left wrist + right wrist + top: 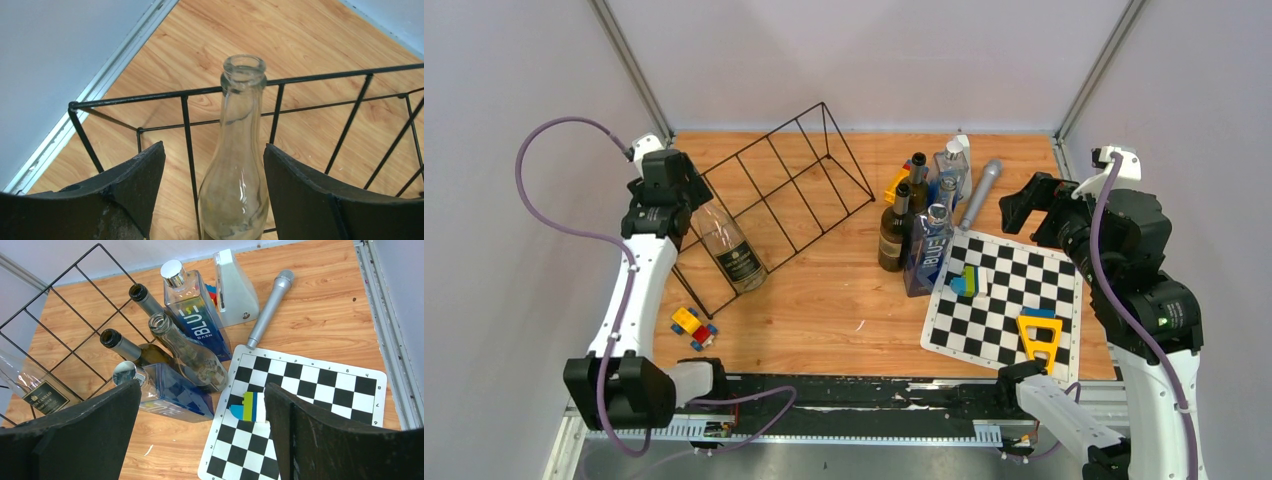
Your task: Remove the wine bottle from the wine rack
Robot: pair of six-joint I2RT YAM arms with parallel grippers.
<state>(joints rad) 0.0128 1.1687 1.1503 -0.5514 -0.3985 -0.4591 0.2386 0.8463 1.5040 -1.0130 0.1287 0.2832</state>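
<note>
Top external, bottle point(729, 250): clear glass with a dark label, lying in the end slot of the rack point(776, 195), close to the left edge of the table point(824, 310); base toward the near edge, neck toward the left gripper point(214, 152).
Bottle mouth: uncapped; in the left wrist view it stands above the rack's top wire.
Rack: black wire, lying diagonally from the left edge toward the far edge.
Left gripper: fingers released, one on each side of the neck, with a gap visible; not grasping.
Right gripper point(202, 385): fingers spread wide, grasping nothing, over the right side.
Other bottles point(914, 230): standing together mid-table, between rack and chessboard point(1009, 300).
Chessboard: near right corner.
Microphone point(979, 195): at the chessboard's far edge.
</note>
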